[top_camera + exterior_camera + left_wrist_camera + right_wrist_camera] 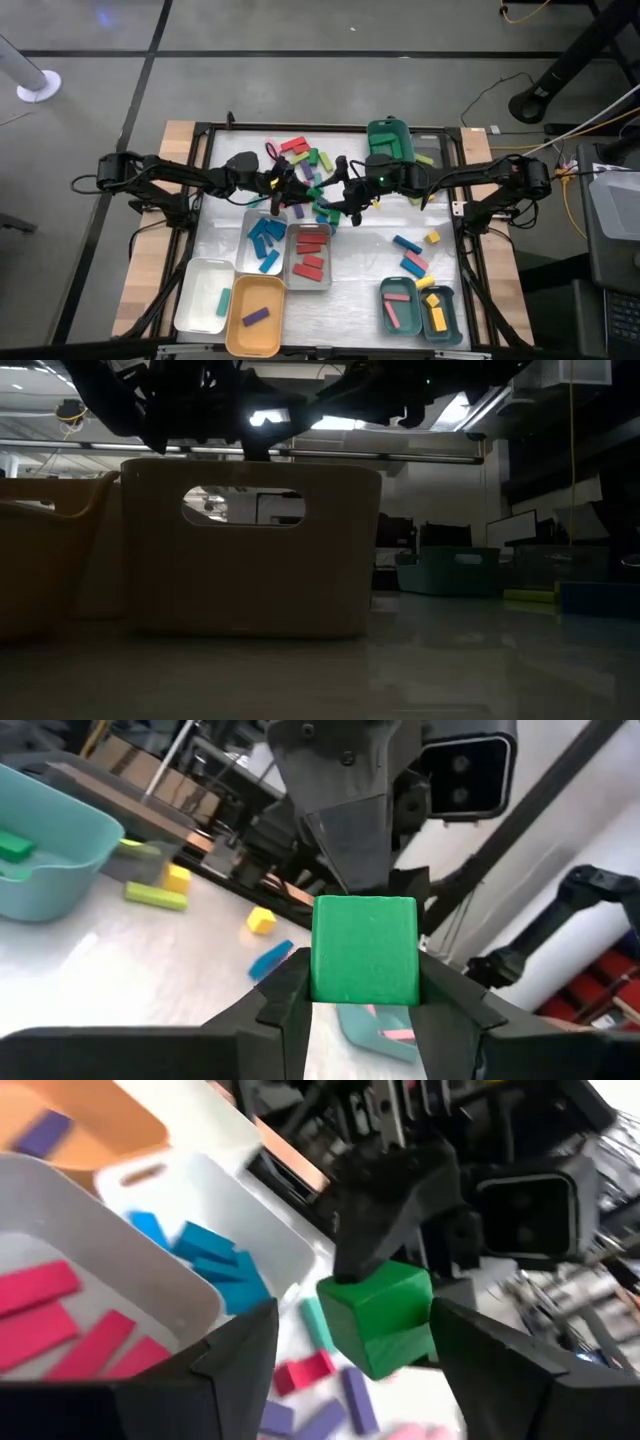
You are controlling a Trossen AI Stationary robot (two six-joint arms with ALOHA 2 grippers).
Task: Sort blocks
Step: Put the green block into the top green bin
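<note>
The two arms meet above the middle of the table, among loose blocks (300,150) in several colours. My left gripper (365,990) is shut on a green block (365,948) and comes in level from the table's left. My right gripper (355,1350) faces it from the right, open, with one finger (235,1355) on either side of that green block (380,1320). Whether a right finger touches the block, I cannot tell. In the high view the block (314,190) shows between the two hands. My left gripper pinches the green block by two opposite sides (328,982) between its two fingers. The fingers come level from the table's left. The block sticks out past the fingertips toward the right gripper and is lifted clear of the table.
Near the front stand a grey tray with blue blocks (252,222), a grey tray with red blocks (291,262), a white tray (196,300), an orange tray (240,325) and two teal trays (384,318). A green bin (390,138) stands at the back. Loose blocks (408,245) lie right of centre.
</note>
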